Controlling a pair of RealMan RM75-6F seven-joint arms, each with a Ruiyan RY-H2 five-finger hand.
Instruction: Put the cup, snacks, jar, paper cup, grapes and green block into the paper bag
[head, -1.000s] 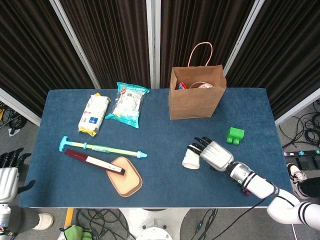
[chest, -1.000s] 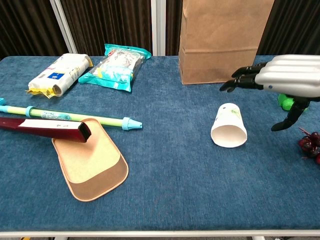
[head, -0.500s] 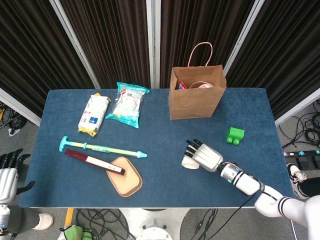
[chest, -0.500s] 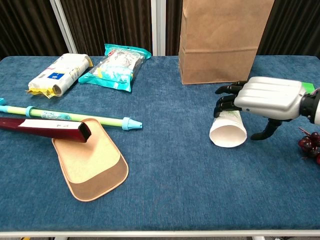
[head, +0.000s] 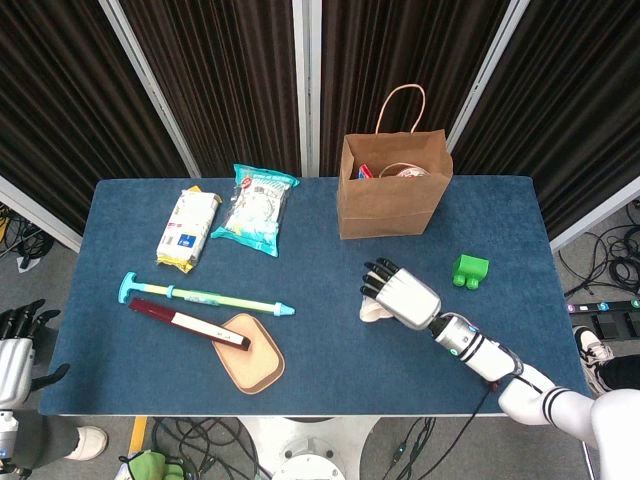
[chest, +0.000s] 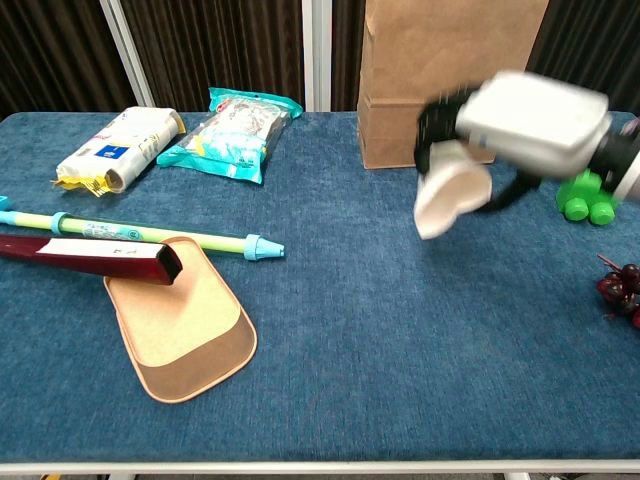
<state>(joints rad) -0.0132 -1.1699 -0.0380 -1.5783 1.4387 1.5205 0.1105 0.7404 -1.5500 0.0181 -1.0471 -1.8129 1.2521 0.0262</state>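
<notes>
My right hand (chest: 520, 125) (head: 400, 293) grips the white paper cup (chest: 450, 192) (head: 373, 312) and holds it lifted off the table, mouth toward me, in front of the brown paper bag (chest: 450, 80) (head: 392, 185). The bag stands upright at the back, with things inside it. A green block (chest: 588, 198) (head: 469, 270) lies right of the hand. Dark grapes (chest: 622, 290) lie at the chest view's right edge. Two snack packs (head: 258, 210) (head: 188, 229) lie at the back left. My left hand (head: 18, 345) hangs open beyond the table's left front corner.
A teal rod (head: 205, 296), a dark red stick (head: 188, 322) and a tan pad (head: 252, 352) lie at the front left. Dark curtains with metal posts stand behind the table.
My right hand came down over the lying paper cup, closed around it and lifted it up toward the bag. The left hand stayed put.
</notes>
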